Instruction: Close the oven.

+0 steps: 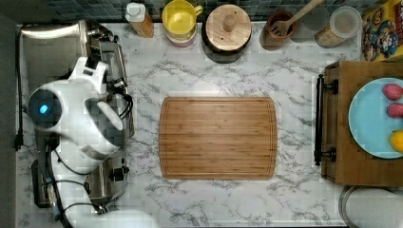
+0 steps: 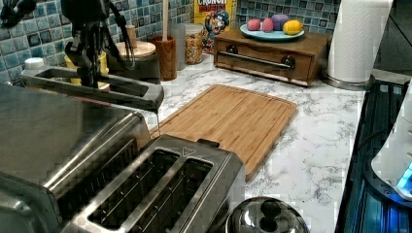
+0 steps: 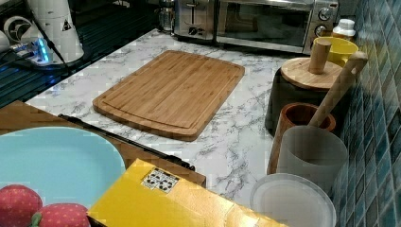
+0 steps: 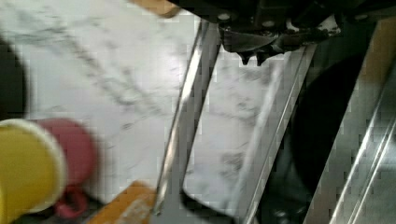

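At the top view's left counter [image 1: 223,199] edge: oven [image 3: 265,23], door partly raised, beside two-slot toaster [image 2: 155,194]. Above door's bar handle [image 4: 187,116]: pincer [image 2: 90,73], finger state cannot be told.

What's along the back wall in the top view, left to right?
Bottle → yellow mug → wooden lid → spoon holder → lidded jar → cereal box.
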You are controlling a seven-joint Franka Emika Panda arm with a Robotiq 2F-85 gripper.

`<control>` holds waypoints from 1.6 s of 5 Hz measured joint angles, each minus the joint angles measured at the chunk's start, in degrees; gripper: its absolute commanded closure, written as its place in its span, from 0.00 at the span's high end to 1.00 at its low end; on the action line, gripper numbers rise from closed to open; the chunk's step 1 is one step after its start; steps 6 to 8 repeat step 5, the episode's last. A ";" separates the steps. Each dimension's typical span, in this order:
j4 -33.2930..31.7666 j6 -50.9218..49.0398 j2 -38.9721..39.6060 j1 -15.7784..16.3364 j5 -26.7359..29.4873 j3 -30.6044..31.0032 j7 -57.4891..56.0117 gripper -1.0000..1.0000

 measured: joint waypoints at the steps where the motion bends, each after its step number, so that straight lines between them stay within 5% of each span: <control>1: -4.92 2.91 -4.29 1.36 -0.62 1.57 5.43 0.00; 3: -8.34 2.38 -13.26 0.28 18.13 3.97 -4.28 0.00; 8: -6.49 -1.99 -16.44 -1.76 18.59 3.04 -4.50 0.00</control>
